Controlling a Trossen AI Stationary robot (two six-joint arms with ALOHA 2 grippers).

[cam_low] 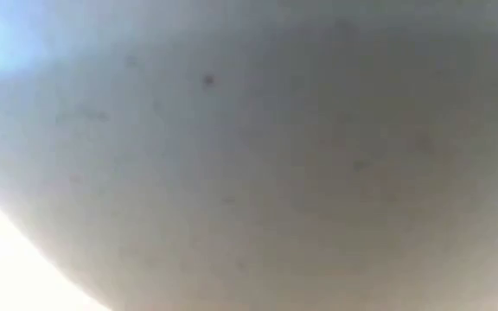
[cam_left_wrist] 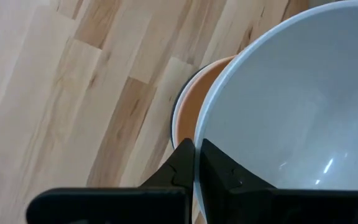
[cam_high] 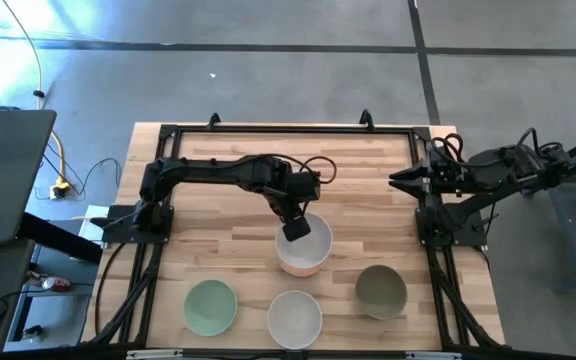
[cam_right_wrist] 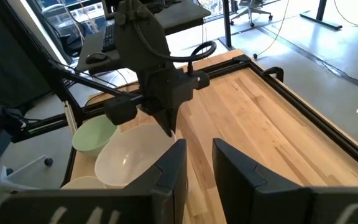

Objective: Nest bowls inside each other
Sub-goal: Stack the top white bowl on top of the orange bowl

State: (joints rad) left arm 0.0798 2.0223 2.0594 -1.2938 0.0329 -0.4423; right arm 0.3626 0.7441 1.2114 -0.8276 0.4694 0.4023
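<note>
Pale butcher-block planks of the desk (cam_high: pixel 228 250) are framed by black rails above a grey concrete floor, as seen from overhead. At its centre the left tool (cam_high: pixel 295 228) is clamped on the rim of a smooth white round bowl (cam_high: pixel 313 240), which is held tilted above a peach-orange round bowl (cam_high: pixel 303 266). Along the near edge three more bowls are set well apart: a pale mint green bowl (cam_high: pixel 210 306), a second white bowl (cam_high: pixel 295 318) and an olive grey-green bowl (cam_high: pixel 380 290). The right tool (cam_high: pixel 405 180) is parked at the desk's right rail.

At desk height, the frame is filled by a blurred pale curved surface; what it is cannot be told.

From the left wrist, the white rim is seen pinched between the dark fingers (cam_left_wrist: pixel 182 168), the peach-orange bowl just behind it.

From the right wrist, narrowly parted empty fingers (cam_right_wrist: pixel 232 165) are shown.
</note>
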